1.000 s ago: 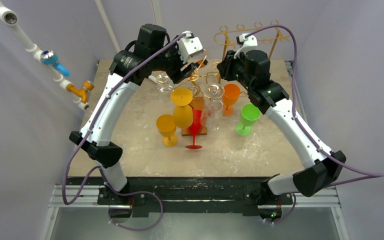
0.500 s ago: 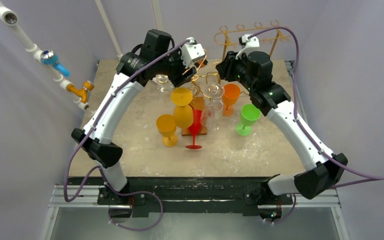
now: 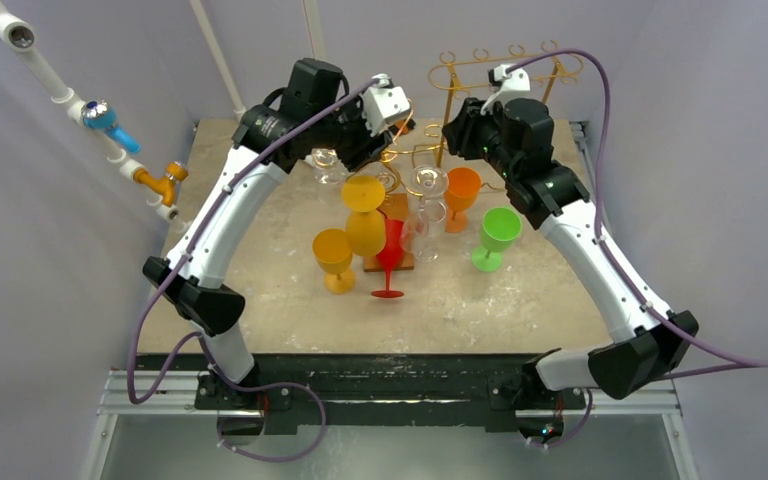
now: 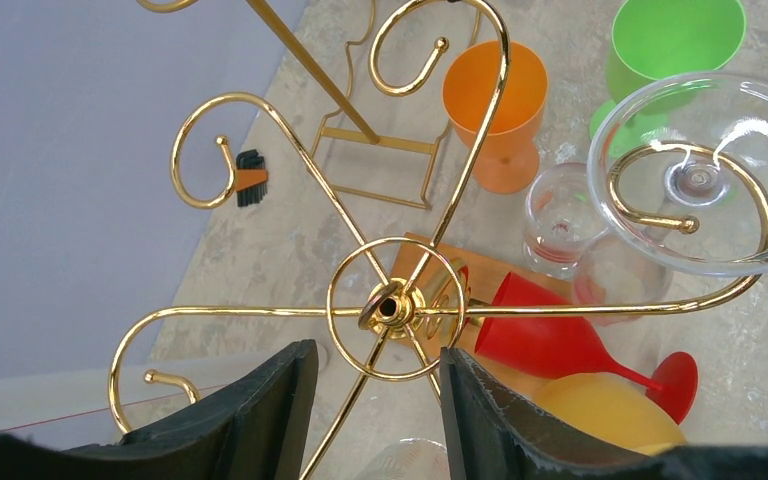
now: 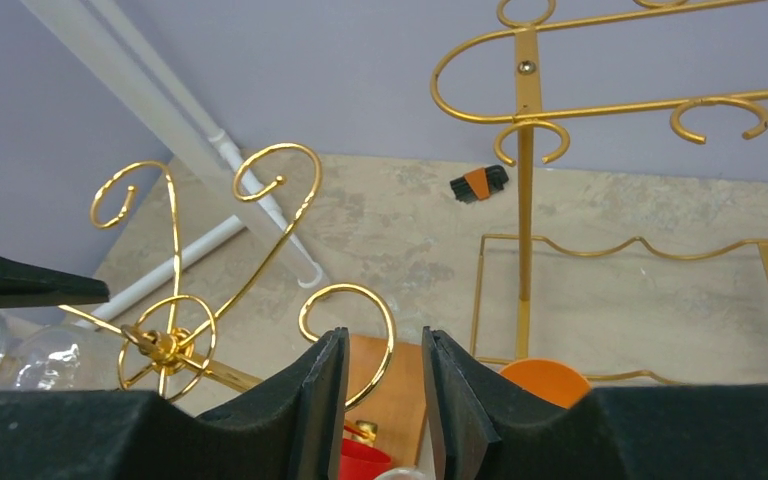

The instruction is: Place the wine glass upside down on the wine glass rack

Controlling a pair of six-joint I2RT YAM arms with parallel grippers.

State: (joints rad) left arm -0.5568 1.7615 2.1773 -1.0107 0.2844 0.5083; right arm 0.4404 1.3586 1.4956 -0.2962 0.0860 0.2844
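The gold wine glass rack stands mid-table, its hub right under my left gripper, which is open and empty. A clear glass hangs upside down on one arm. A yellow glass and another clear glass also hang from it; a red glass lies on its side at its base. My right gripper is open and empty, just behind one curled rack arm. Yellow, orange and green glasses stand upright on the table.
A second, taller gold rack stands at the back right, also in the right wrist view. A small black and orange object lies near the back wall. White pipes with coloured valves run along the left wall.
My left arm has come down a little over the rack hub. My right arm has moved only slightly to the right, still by the rack. Both grippers stay open.
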